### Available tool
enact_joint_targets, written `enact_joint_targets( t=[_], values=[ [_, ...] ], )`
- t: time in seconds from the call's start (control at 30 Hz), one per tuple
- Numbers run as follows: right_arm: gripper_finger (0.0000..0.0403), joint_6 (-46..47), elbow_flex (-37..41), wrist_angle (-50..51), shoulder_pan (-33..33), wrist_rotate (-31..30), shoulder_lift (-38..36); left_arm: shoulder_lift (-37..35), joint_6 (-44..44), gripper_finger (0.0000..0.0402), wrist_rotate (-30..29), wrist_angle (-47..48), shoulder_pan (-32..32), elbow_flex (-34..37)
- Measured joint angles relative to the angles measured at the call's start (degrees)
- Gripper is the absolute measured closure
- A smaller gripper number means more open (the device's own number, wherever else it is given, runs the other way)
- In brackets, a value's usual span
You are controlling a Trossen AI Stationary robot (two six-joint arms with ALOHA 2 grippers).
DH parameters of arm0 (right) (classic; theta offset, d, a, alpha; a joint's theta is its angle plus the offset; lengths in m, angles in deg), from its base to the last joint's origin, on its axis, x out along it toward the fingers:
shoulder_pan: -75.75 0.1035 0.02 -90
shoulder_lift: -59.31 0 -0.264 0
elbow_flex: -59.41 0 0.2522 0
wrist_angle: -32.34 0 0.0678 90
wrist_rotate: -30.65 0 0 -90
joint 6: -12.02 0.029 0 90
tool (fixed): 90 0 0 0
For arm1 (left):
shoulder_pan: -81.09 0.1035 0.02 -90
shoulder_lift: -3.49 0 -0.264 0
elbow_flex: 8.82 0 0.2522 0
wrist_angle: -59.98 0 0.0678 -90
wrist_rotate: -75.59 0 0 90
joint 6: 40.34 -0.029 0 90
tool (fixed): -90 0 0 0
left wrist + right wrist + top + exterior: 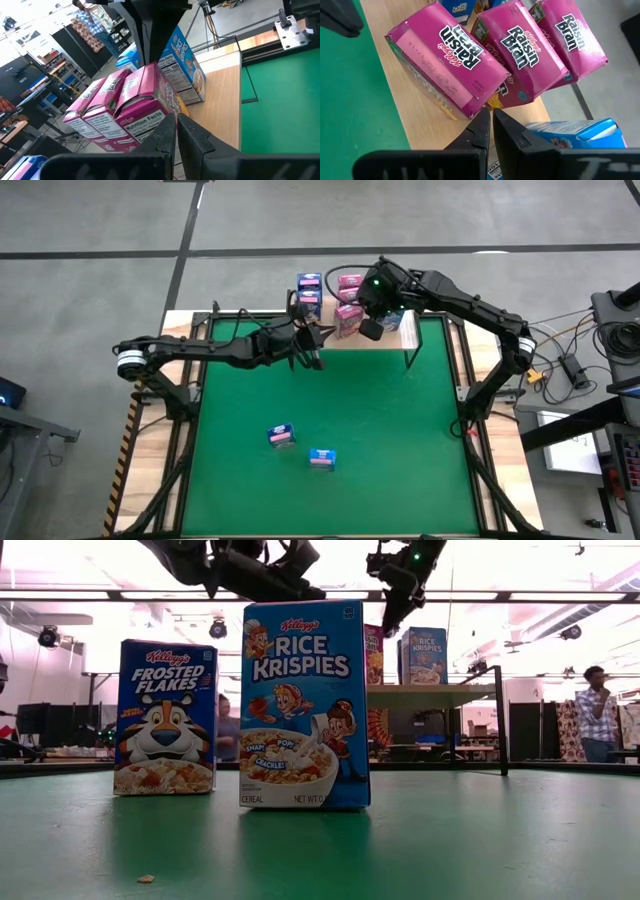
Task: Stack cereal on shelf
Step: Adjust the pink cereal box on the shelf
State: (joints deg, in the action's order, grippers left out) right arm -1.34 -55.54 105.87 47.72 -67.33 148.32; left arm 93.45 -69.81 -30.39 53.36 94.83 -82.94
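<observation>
We see both arms reaching to the table's far edge. The right gripper (372,328) hangs above the shelf (412,332), fingers pressed nearly together and empty, just over three pink Raisin Bran boxes (510,47) standing in a row on the wood, a light blue box (580,135) beside them. The left gripper (310,346) hovers at the shelf's left end, its fingers likewise almost closed, holding nothing. Two more cereal boxes, Frosted Flakes (165,718) and Rice Krispies (304,705), stand on the green table (380,440), well apart from the shelf.
</observation>
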Motion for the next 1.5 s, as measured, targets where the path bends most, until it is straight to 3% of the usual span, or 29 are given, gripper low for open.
enact_joint_targets(
  t=[0.53,0.77,1.17,1.5],
  values=[
    [0.0390,0.1,-0.1,2.2,0.0,0.7,-0.1,0.0,0.2,0.0401,0.0,0.3,1.4,0.0],
    [0.0390,0.4,-0.1,2.2,0.0,-2.5,-0.1,0.0,1.9,0.0401,0.0,0.3,2.3,0.0],
    [0.0390,-0.6,-0.1,1.4,0.0,-2.5,-0.1,3.8,0.0,0.0401,-0.1,-5.2,2.5,0.1],
    [0.0390,-1.7,0.0,1.9,0.4,3.2,-0.1,3.8,0.0,0.0401,-0.2,-4.9,2.6,0.1]
  ],
)
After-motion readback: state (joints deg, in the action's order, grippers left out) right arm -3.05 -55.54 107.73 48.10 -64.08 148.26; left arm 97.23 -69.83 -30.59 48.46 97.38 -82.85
